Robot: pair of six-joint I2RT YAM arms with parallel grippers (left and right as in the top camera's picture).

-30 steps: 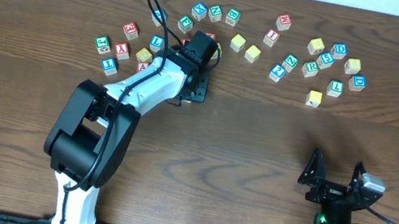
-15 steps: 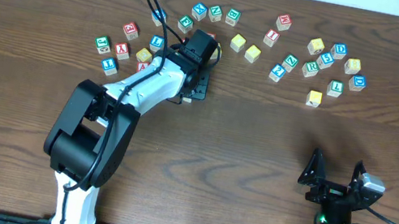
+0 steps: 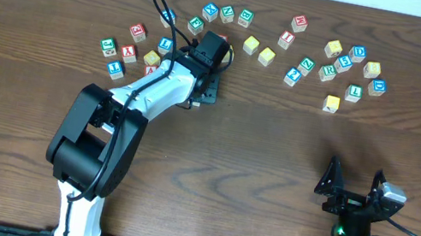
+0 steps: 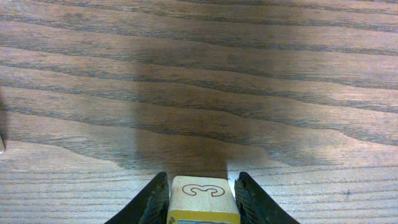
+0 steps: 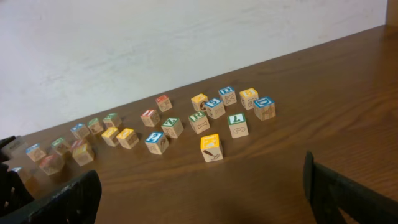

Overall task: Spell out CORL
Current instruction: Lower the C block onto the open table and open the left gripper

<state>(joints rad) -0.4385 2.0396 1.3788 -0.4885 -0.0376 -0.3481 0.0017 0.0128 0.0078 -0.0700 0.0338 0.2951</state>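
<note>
The left arm point(image 3: 159, 92) is reaching over the counter point(image 3: 272, 164) toward its far side. The left pincer point(image 3: 206, 93) is hanging just on the near side of a loose arc of wooden cubes point(image 3: 266, 56). The wrist is mostly hiding its jaws, so their grip is hard to judge. The right pincer point(image 3: 353, 182) is resting at the near right with its jaws standing wide, well apart from the cubes.
</note>
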